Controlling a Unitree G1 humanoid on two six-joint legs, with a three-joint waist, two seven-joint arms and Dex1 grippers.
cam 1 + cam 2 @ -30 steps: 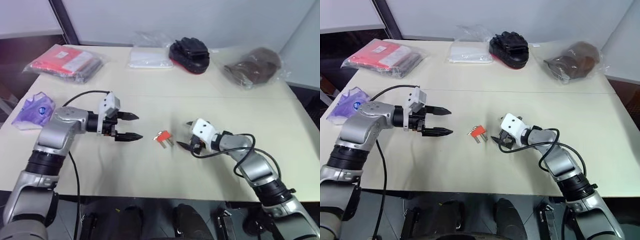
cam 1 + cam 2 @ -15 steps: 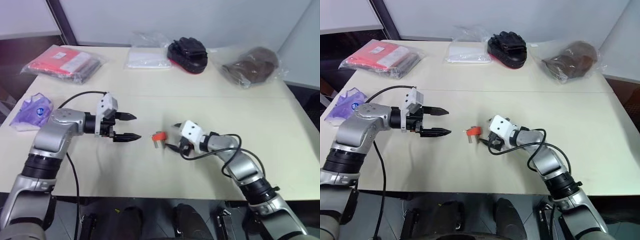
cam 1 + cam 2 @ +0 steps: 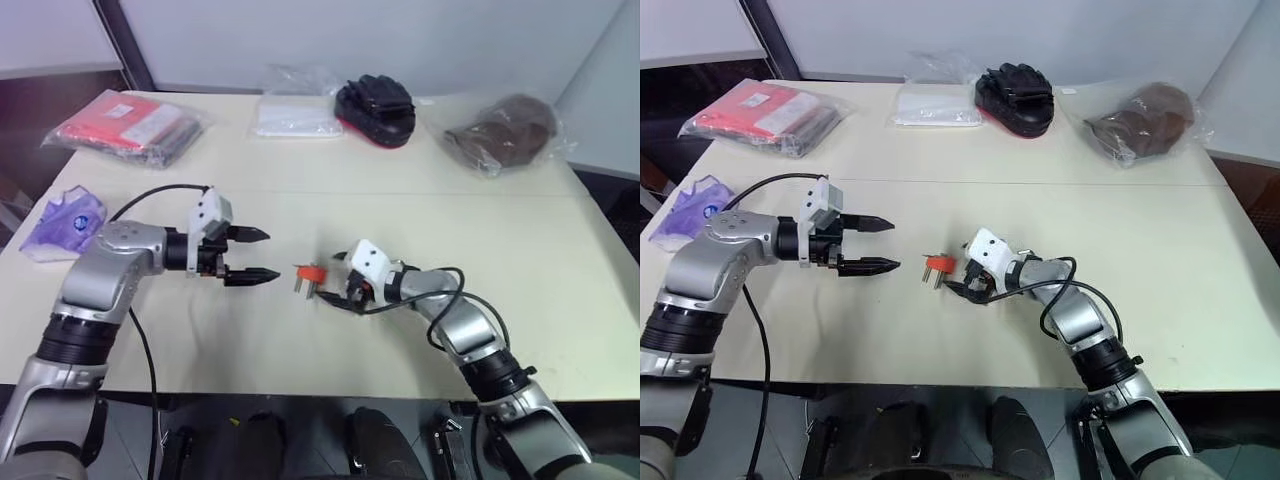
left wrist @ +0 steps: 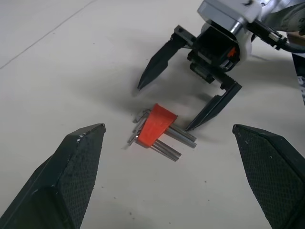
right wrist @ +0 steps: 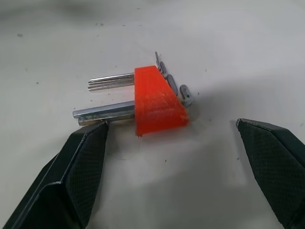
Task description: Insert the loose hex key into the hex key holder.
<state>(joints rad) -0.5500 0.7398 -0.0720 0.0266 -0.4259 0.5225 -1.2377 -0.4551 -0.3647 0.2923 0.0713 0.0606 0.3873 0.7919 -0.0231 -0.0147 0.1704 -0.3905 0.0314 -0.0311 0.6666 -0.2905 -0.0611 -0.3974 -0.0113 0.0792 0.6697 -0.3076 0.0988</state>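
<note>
— Orange plastic in the middle of the table [image 3: 560, 280], is that the hex key holder [image 3: 313, 272]?

— Yes. It lies flat, grey keys sticking out of it, well in from every edge. To its left my left gripper [image 3: 254, 256] hovers with fingers spread, holding nothing. On its right my right gripper [image 3: 958, 269] has its fingers wide apart too, one fingertip [image 5: 90, 143] against the thickest key's end.

— And the loose hex key?

— I cannot pick it out.
</note>
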